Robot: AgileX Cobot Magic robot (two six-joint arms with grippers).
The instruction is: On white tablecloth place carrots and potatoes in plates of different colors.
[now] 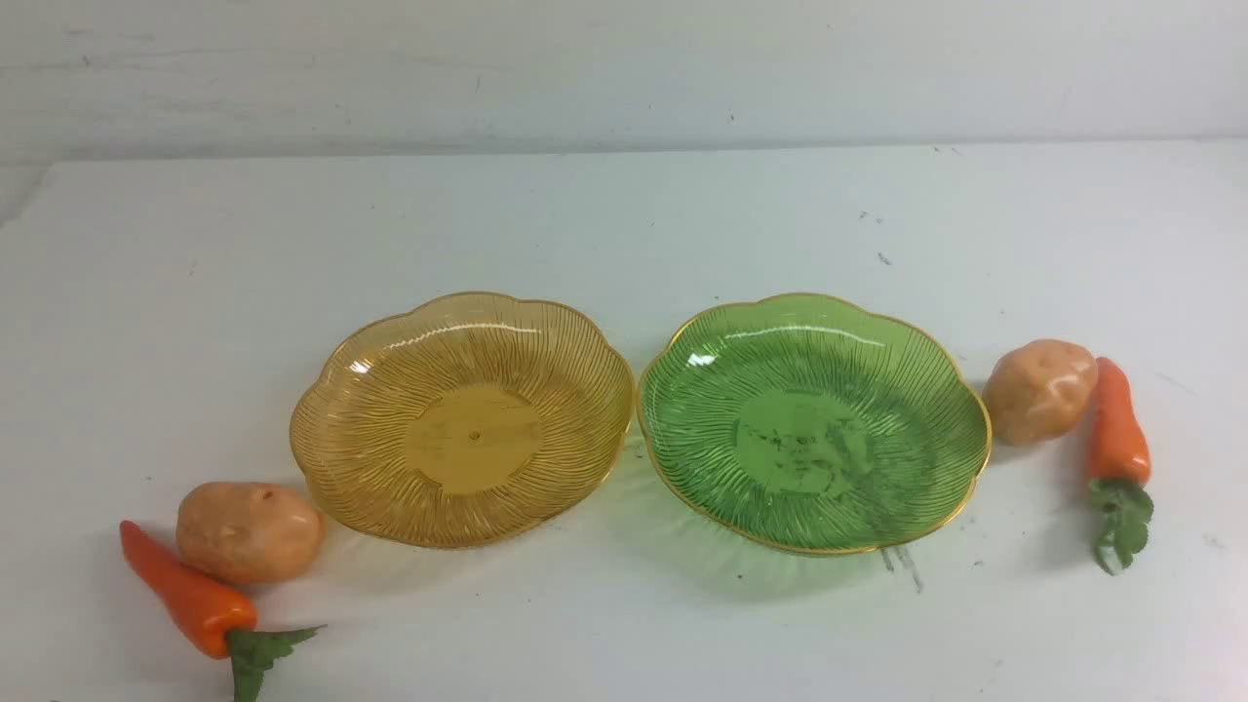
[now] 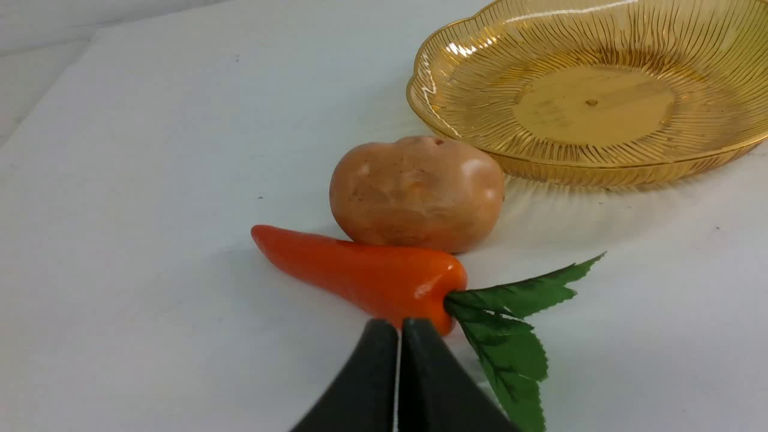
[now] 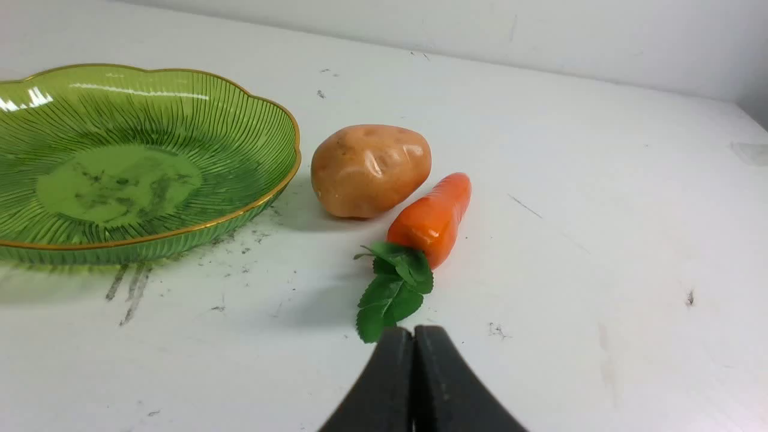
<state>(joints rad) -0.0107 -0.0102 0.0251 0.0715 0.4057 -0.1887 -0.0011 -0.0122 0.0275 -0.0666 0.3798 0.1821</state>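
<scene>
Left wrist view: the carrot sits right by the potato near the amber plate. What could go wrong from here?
1. The glossy orange toy carrot lies against the lumpy tan toy potato; the shut left gripper could, once opened, nudge or catch both.
2. The carrot's tapered, shiny body may slip from the grip.
3. The ribbed amber plastic plate looks light; a bump might shift it.

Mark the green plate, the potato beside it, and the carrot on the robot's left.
Green plate [image 1: 804, 444]: front view, flat centre of its bare bottom.
Potato [image 1: 1039, 390]: front view, middle of its rounded body.
Left carrot [image 1: 190, 595]: front view, middle of its orange body.
</scene>
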